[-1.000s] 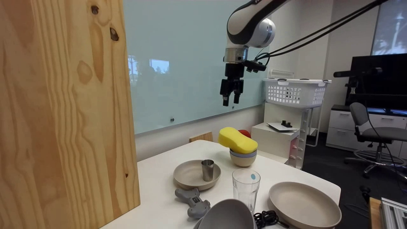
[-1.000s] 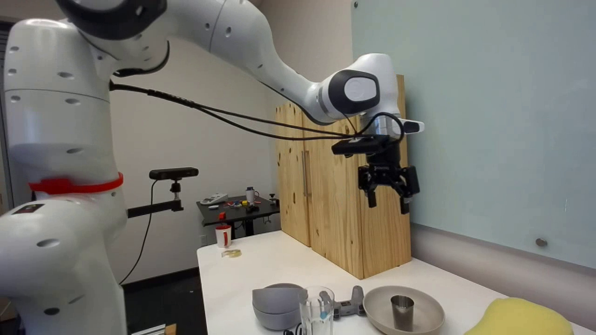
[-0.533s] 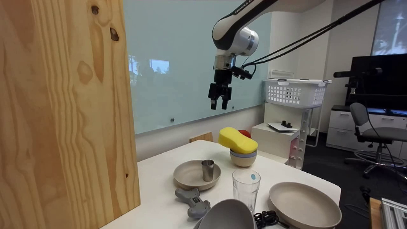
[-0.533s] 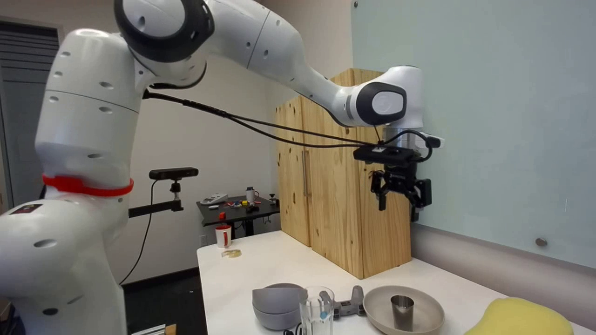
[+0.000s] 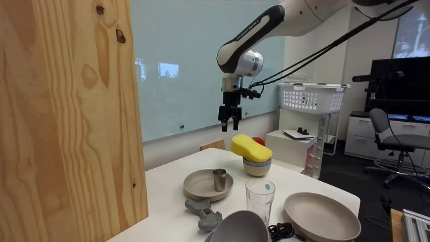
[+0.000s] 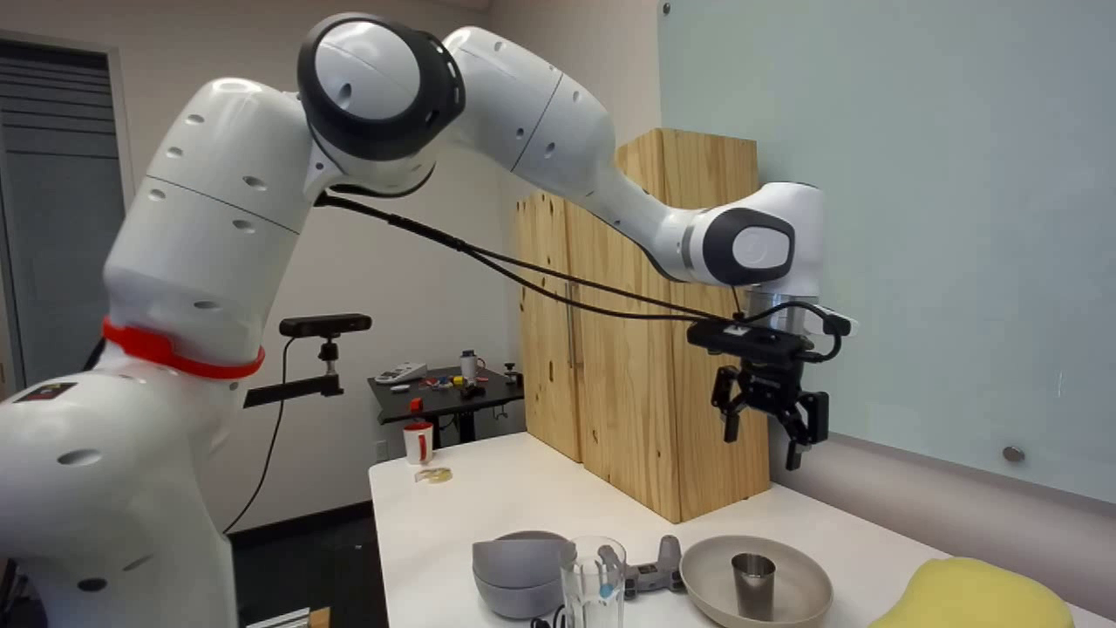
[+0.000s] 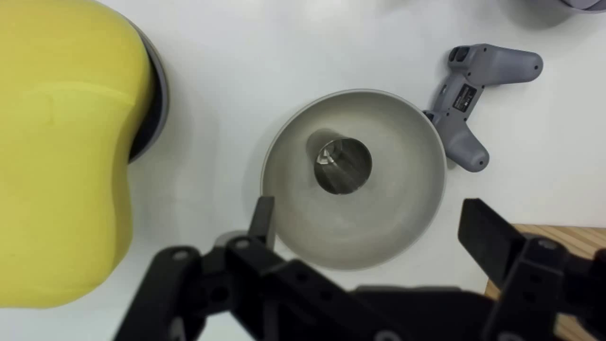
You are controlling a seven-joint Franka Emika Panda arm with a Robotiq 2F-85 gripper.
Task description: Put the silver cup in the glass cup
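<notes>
The silver cup [image 5: 219, 180] stands upright in a shallow tan bowl [image 5: 196, 186]. It shows in both exterior views [image 6: 753, 589] and in the wrist view [image 7: 343, 166], where I look down into its open mouth. The clear glass cup [image 5: 260, 201] stands upright on the table beside that bowl, also in an exterior view [image 6: 594, 589]; it is out of the wrist view. My gripper [image 5: 230, 127] [image 6: 762, 445] is open and empty, well above the table and the silver cup. In the wrist view the fingers [image 7: 368, 206] are wide apart, the cup lying ahead of the gap.
A yellow sponge [image 5: 251, 148] lies on a small bowl [image 5: 257, 168]. A grey game controller [image 5: 205, 215] lies by the tan bowl. Grey bowls [image 5: 240, 228], a black cable [image 5: 282, 231] and another tan dish [image 5: 322, 216] are near the glass. A wooden cabinet [image 6: 715, 419] stands on the table.
The arm has moved out over the table toward the tan bowl and then lowered, so my gripper is closer above the silver cup. The gripper stays open. The objects have not moved.
</notes>
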